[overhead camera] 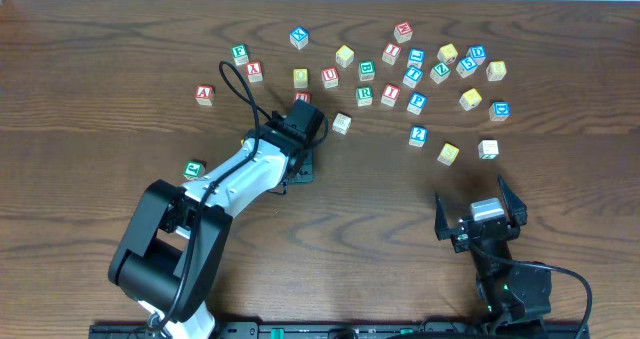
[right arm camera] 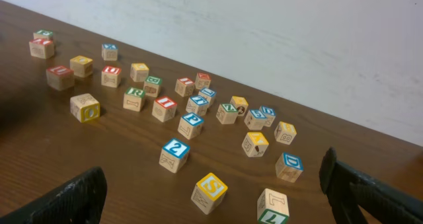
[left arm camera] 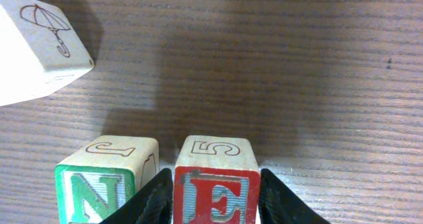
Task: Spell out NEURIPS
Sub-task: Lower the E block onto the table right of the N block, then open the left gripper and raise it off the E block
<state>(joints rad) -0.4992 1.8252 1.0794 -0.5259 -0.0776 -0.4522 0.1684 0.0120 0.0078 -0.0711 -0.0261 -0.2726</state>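
left gripper is closed on red-faced pale wood cube w/ letter e, just beside green-faced wood cube w/ letter n, both on dark wooden table. right gripper stands wide open, near yellow-faced s cube.

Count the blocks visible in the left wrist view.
3: E block in the left claw, bottom centre; N block beside it, bottom left; umbrella block, top left corner. Others may be hidden.

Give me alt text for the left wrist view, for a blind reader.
The left tool grips a red E block, with a green N block close beside it on the picture's left. A pale block with an umbrella drawing sits at upper left on the dark wooden table.
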